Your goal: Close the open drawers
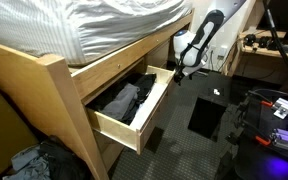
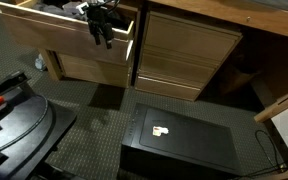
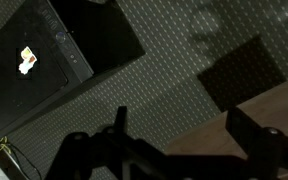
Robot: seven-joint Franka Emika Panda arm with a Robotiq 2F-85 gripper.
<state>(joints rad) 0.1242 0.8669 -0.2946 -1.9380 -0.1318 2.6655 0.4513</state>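
One open drawer of light pine sticks out from under the bed, with dark clothes inside. It also shows in an exterior view at the top left. I see only one drawer open. My gripper hangs at the drawer's far front corner, and in an exterior view it sits just over the front panel. In the wrist view my gripper is open and empty, and the drawer's pine edge lies by one finger.
A black box stands on the grey carpet in front of the drawer, and shows in the other views too. Shut pine fronts sit beside the open drawer. A bedpost and striped bedding are above. Cluttered gear lies nearby.
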